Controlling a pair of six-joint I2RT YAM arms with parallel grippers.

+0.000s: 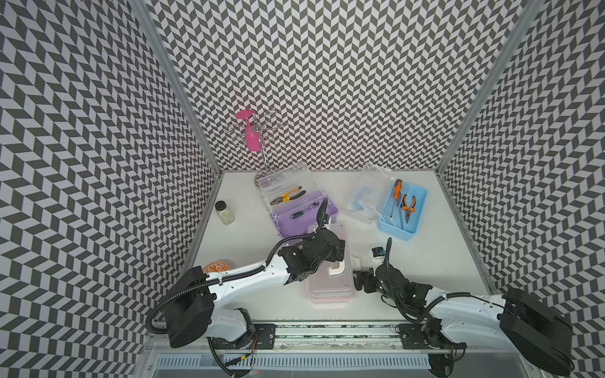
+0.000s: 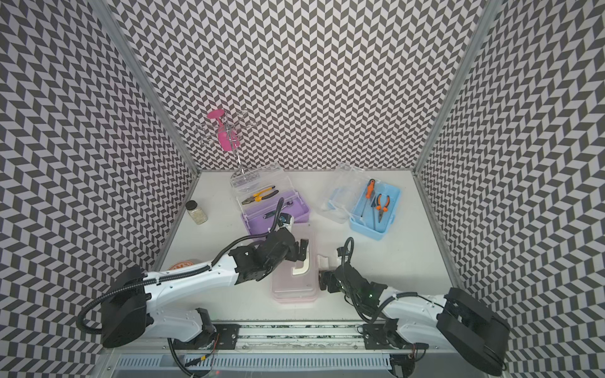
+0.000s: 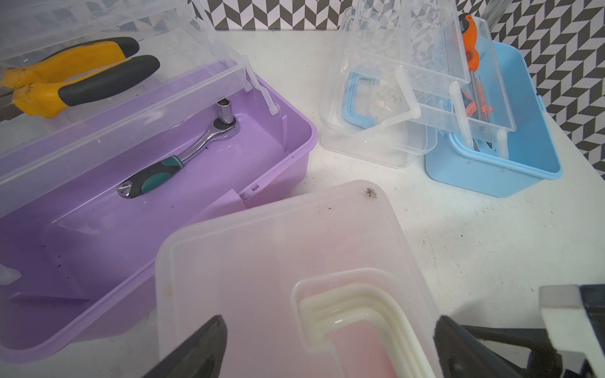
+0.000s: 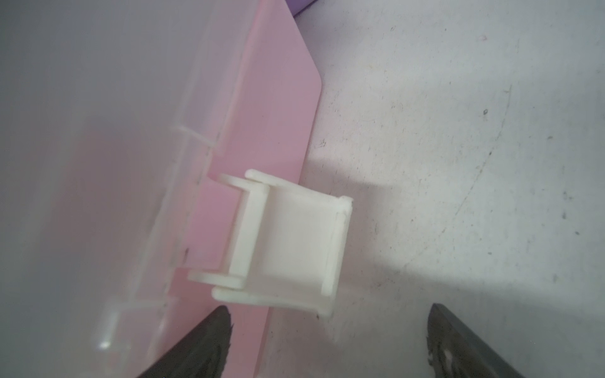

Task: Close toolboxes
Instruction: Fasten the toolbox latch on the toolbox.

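Note:
The pink toolbox [image 1: 330,289] [image 2: 294,289] lies at the front centre with its clear lid [image 3: 262,248] down and its cream handle [image 3: 353,314] flat. My left gripper [image 1: 337,250] [image 3: 329,327] is open above that lid, its fingers on either side of the handle. Open too, my right gripper [image 1: 360,281] [image 4: 330,314] sits beside the box's right side, near the cream latch [image 4: 294,242], which sticks outward. The purple toolbox [image 1: 304,217] [image 3: 98,245] and the blue toolbox [image 1: 393,230] [image 3: 523,147] stand behind with lids raised and tools inside.
A glass jar [image 1: 225,212] with a black cap stands at the left. A metal rack holding a pink glass [image 1: 250,134] rises at the back. An orange patterned disc [image 1: 216,265] shows under the left arm. Patterned walls close in three sides.

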